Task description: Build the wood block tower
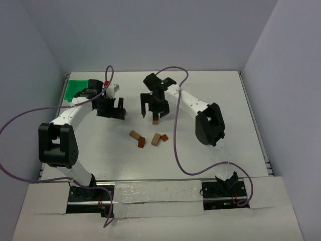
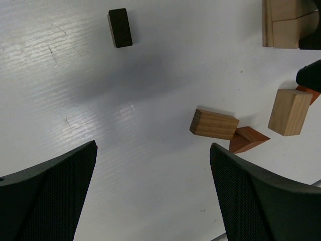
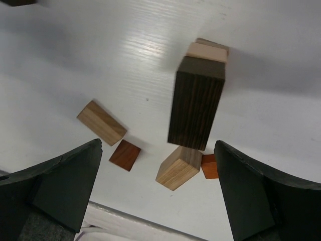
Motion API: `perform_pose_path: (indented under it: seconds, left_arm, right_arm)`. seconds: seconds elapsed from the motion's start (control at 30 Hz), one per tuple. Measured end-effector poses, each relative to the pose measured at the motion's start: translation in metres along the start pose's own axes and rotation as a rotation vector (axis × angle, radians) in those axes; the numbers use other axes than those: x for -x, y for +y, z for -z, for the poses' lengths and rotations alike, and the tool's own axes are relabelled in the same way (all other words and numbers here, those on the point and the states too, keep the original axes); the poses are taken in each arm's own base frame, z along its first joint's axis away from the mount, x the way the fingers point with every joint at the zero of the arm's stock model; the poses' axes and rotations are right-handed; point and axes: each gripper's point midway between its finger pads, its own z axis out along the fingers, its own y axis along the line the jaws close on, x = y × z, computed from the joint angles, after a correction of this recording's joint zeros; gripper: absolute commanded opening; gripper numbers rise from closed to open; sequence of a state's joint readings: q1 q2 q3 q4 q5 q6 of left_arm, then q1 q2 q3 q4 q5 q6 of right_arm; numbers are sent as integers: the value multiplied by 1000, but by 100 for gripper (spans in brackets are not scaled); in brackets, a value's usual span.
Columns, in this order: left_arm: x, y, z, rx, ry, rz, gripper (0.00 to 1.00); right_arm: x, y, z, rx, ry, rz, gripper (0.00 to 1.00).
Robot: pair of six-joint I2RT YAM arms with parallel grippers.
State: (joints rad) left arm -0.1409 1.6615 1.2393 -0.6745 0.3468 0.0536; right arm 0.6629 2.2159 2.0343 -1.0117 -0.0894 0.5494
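The wood block tower [image 3: 196,108] stands on the white table, with a dark brown block on top of tan blocks [image 3: 206,51]. In the top view only its tan lower part [image 1: 156,120] shows under my right gripper [image 1: 153,109]. The right gripper [image 3: 157,145] is open and empty above the tower, touching nothing. My left gripper [image 1: 114,111] is open and empty to the tower's left, and its wrist view [image 2: 153,148] shows bare table between the fingers. The tower's tan base [image 2: 283,25] shows at that view's top right.
Loose blocks lie near the tower: a tan one [image 1: 134,134], a reddish-brown one [image 1: 141,142], a tan one [image 1: 157,138] and an orange-red one [image 1: 164,137]. A dark brown block [image 2: 120,27] lies apart from them. A green bin [image 1: 75,89] sits at the back left.
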Motion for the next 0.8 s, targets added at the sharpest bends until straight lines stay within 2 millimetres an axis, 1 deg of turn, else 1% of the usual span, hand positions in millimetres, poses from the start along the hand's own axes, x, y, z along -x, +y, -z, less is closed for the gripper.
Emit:
perform_pose_path:
  seconds: [0.1,0.23,0.3,0.37,0.47,0.53,0.63,0.7,0.8]
  left_arm:
    - [5,-3,1,-22,-17,14,99]
    - [12,-9,3,-49,-38,29,99]
    - [19,-11,4,-58,-58,41,99]
    - [28,-13,4,-54,-76,49,99]
    - [44,-15,-2,-41,-99,46,96]
    - [50,-19,-11,-30,-102,39,96]
    - [53,-32,-28,-28,-92,25,96]
    - [51,-44,-42,-40,-69,18,96]
    - [52,-56,-60,-55,-47,13,96]
  right_arm:
    - [10,10,19,63,-57,61,100]
    - [16,19,56,138,-144,142,100]
    - [19,21,75,173,-193,169,100]
    - [25,19,91,203,-236,174,100]
    - [47,1,105,218,-296,138,100]
    - [64,-19,105,204,-319,95,100]
    - [80,-54,92,154,-324,32,100]
    - [80,-72,79,114,-301,4,100]
    - [69,-82,57,78,-248,-6,100]
